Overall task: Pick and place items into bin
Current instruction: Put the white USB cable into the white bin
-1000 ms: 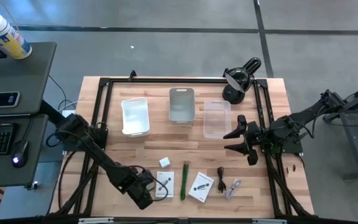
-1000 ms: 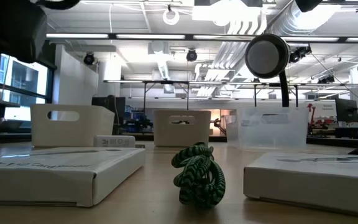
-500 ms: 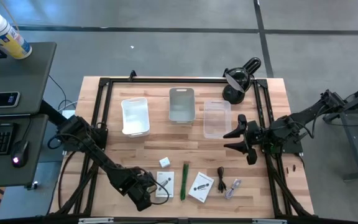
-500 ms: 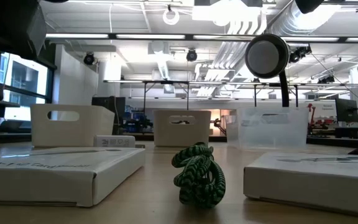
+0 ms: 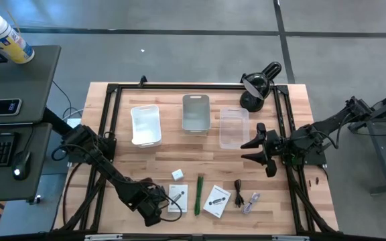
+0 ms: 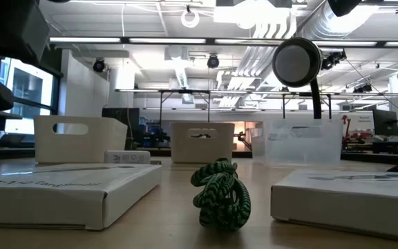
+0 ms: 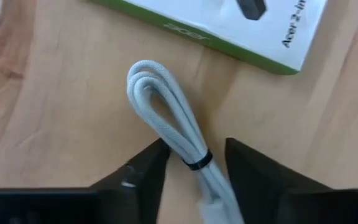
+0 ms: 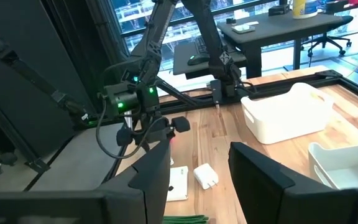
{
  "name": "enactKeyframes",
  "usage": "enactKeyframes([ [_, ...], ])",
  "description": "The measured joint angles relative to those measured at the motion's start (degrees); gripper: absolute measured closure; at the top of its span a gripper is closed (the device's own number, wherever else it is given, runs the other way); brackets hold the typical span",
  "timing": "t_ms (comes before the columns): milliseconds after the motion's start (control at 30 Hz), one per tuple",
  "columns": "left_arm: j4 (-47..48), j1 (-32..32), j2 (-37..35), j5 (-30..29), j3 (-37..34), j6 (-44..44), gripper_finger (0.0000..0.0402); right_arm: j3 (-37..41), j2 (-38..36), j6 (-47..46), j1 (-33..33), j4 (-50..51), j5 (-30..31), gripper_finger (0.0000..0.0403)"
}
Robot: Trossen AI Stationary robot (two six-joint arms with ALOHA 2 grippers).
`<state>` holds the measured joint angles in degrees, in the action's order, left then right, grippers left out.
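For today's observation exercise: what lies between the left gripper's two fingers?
In the left wrist view, a coiled white cable with a black tie lies on the wood between the left gripper's fingers.

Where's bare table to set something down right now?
Free: the wood strip between the three bins and the item row, and the patch left of the white bin. Crowded: the near edge, with the boxes, green cord and left gripper.
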<state>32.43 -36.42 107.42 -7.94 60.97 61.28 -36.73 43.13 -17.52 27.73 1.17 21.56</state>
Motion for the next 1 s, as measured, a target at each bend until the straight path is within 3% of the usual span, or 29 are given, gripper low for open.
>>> enactKeyframes([
  [267,0.95,0.04,-0.02,-0.86,-0.09,-0.17,0.0386,0.0,-0.01,0.0,0.0,0.39,0.0,0.025],
  [533,0.98,0.12,-1.1,-2.19,-0.25,0.89,0.0354,0.02,-0.01,0.0,0.0,0.46,0.0,0.0249],
  [767,2.12,1.72,-5.46,-9.18,-0.51,0.82,0.0392,0.02,-0.01,0.0,0.01,0.5,0.0,0.0249],
  [1000,2.14,3.95,-10.23,-11.73,-0.37,-0.91,0.038,0.02,0.0,0.0,0.02,0.77,-0.02,0.0249],
])
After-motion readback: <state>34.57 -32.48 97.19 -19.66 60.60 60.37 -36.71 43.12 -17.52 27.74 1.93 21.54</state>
